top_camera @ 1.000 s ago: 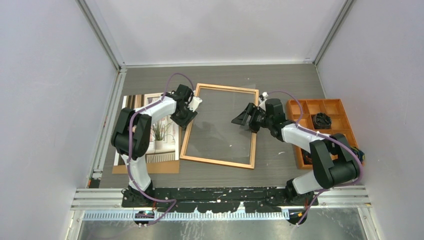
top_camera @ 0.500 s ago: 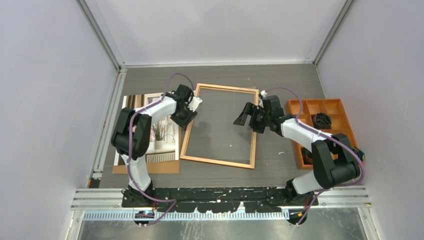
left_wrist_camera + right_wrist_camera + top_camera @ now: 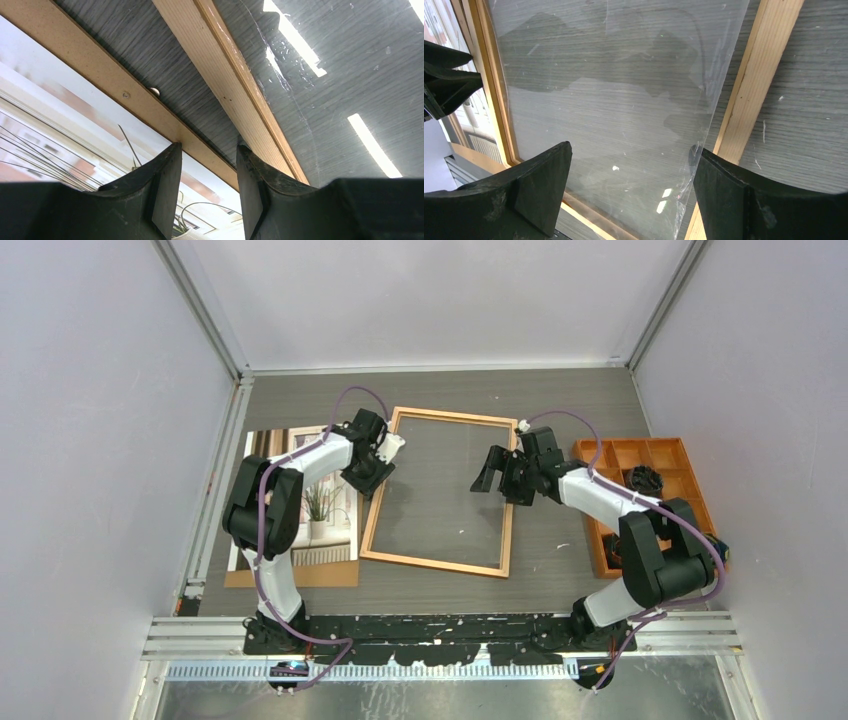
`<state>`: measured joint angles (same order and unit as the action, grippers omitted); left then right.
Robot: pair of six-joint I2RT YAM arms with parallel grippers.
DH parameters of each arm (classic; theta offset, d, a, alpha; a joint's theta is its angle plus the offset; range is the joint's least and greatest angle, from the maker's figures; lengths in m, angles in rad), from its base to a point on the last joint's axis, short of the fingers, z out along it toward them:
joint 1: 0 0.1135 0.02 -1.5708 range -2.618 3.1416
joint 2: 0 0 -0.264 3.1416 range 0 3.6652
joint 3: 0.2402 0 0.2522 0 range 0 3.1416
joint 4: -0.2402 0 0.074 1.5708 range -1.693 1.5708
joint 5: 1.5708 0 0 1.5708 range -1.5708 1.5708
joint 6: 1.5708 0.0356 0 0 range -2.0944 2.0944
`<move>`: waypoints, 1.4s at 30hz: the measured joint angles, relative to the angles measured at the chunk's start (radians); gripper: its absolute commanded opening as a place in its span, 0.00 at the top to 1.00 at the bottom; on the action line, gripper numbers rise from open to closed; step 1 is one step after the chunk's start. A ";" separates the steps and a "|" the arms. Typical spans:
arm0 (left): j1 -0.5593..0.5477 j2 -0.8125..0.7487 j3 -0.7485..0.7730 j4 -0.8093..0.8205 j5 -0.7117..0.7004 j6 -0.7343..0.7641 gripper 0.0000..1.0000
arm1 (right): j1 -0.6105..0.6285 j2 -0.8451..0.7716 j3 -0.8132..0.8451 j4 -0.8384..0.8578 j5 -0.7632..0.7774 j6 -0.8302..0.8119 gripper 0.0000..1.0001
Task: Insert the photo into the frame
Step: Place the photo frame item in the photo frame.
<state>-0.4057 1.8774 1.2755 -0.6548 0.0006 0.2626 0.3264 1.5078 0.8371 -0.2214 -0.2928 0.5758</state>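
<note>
From above, the frame (image 3: 436, 563) is lying flat in the middle of the table (image 3: 560, 400), slightly turned, and the photo (image 3: 325, 530) is lying picture-side up to its left on a brown board (image 3: 300, 576), partly hidden under the left arm. The left gripper (image 3: 372, 480) is hanging over the frame's left border, while the right gripper (image 3: 497, 483) is reaching in over the right border with its fingers spread. An orange tray (image 3: 625, 443) is sitting at the far right. In the left wrist view, the left gripper (image 3: 207, 190) is showing only a narrow gap and is gripping nothing; bare table is showing between its fingers, with the photo (image 3: 60, 130) and board (image 3: 100, 80) on one side and the frame's wooden border (image 3: 235, 90) on the other. In the right wrist view, the right gripper (image 3: 634, 195) is standing wide and empty above the glass (image 3: 614, 100), one finger (image 3: 734, 200) hanging next to the frame's border (image 3: 754, 85); whether it is touching the wood cannot be told.
</note>
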 measured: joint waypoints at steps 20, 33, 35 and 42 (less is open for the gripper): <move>0.000 0.003 0.000 0.001 0.000 0.007 0.54 | 0.000 0.013 0.061 -0.106 0.099 -0.050 0.00; -0.001 0.004 0.000 0.002 0.000 0.006 0.54 | -0.018 0.003 0.063 -0.116 0.116 -0.037 0.00; -0.003 0.004 0.002 0.001 0.000 0.005 0.54 | -0.043 -0.013 0.063 -0.116 0.112 -0.023 0.00; -0.031 0.035 0.062 0.000 0.002 -0.013 0.54 | -0.134 -0.097 0.062 -0.109 0.127 0.014 0.00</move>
<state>-0.4362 1.9125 1.3376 -0.6548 0.0021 0.2493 0.1925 1.4113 0.8989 -0.3302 -0.1658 0.5903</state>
